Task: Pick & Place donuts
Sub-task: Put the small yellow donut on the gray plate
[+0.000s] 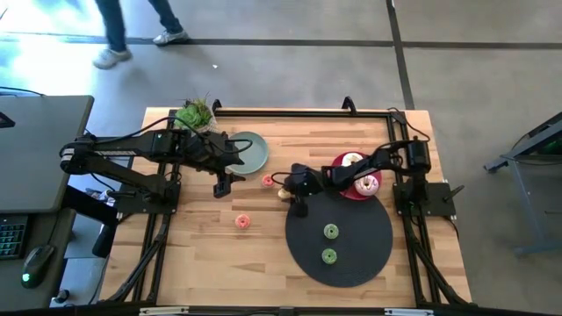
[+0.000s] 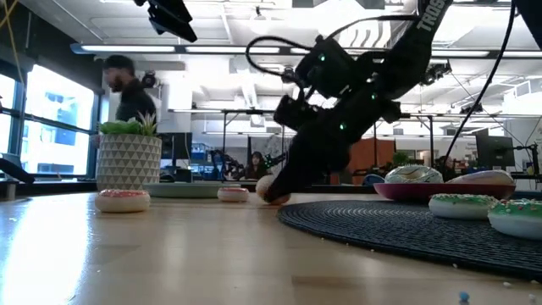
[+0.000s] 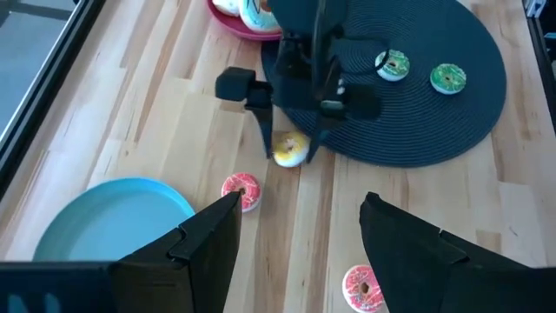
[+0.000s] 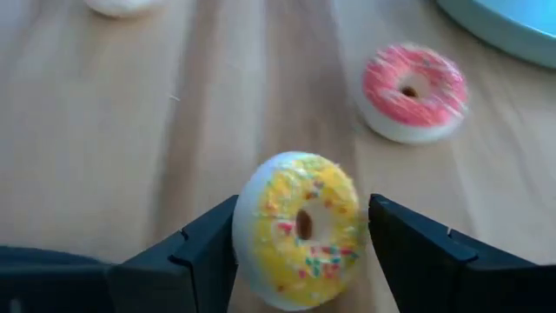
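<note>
My right gripper (image 1: 286, 190) is low over the table just left of the black round mat (image 1: 360, 259), part open around the small yellow donut (image 4: 300, 230). My left gripper (image 1: 222, 184) is open and empty above the wood near the sage-green plate (image 1: 255, 154). The red donut (image 1: 267, 181) and the salmon pink donut (image 1: 242, 221) lie flat on the table. Two green donuts (image 1: 330, 231) lie on the mat. The larger donuts (image 1: 366, 184) lie on the pink plate (image 1: 341, 190). My right gripper is not yet closed on the yellow donut, one finger on each side of the ring. The fingers slant down from the table's right side. The donut is tilted up on edge, its sprinkled face toward the wrist, its lower edge at or just above the table (image 2: 269, 200).
A potted plant (image 1: 195, 114) stands at the far left of the table, beside the sage-green plate. A person walks on the floor beyond the far edge (image 1: 132, 35). Bare wood lies along the near left part of the table (image 1: 202, 272).
</note>
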Available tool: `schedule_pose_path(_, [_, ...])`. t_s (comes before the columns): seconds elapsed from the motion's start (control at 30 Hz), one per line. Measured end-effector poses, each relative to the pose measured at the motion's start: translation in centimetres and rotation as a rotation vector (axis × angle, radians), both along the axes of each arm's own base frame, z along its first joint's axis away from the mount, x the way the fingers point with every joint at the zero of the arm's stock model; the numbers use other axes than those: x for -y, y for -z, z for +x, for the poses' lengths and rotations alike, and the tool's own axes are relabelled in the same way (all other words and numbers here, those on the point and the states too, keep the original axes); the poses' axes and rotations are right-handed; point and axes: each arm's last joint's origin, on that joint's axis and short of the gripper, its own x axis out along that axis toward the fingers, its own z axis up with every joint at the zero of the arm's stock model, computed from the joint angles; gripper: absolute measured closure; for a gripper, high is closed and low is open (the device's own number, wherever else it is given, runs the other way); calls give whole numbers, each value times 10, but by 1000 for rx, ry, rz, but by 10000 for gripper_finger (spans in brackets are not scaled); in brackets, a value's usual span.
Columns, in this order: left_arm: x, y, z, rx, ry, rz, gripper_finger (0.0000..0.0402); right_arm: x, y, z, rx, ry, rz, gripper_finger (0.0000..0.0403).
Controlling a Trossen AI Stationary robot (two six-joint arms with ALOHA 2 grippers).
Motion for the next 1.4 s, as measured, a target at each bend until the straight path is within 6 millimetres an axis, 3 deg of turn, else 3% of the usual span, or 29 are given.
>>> schedule_pose_path(0.27, [0, 0, 0, 0, -2, 2, 174, 1, 4, 1, -5, 19, -45, 175])
schedule_pose_path(0.53, [0, 0, -1, -4, -14, 9, 174, 1, 4, 1, 5, 31, -35, 231])
schedule_pose_path(0.67, [-3, -4, -13, -10, -68, 67, 174, 1, -3, 4, 30, 17, -53, 253])
schedule_pose_path(0.83, [-5, -14, -32, 24, -145, 137, 174, 11, -45, 35, 252, 49, -174, 258])
schedule_pose_path(0.97, [-7, -24, -49, 89, -198, 174, 174, 36, -68, 69, 398, 107, -206, 258])
schedule_pose_path(1.03, [-7, -28, -55, 112, -214, 183, 174, 50, -68, 87, 411, 122, -207, 258])
schedule_pose_path(1.17, [-7, -31, -64, 148, -240, 148, 174, 76, -48, 117, 300, 161, -206, 259])
schedule_pose_path(1.4, [-6, -31, -66, 140, -230, 127, 174, 100, -31, 137, 91, 231, -201, 259])
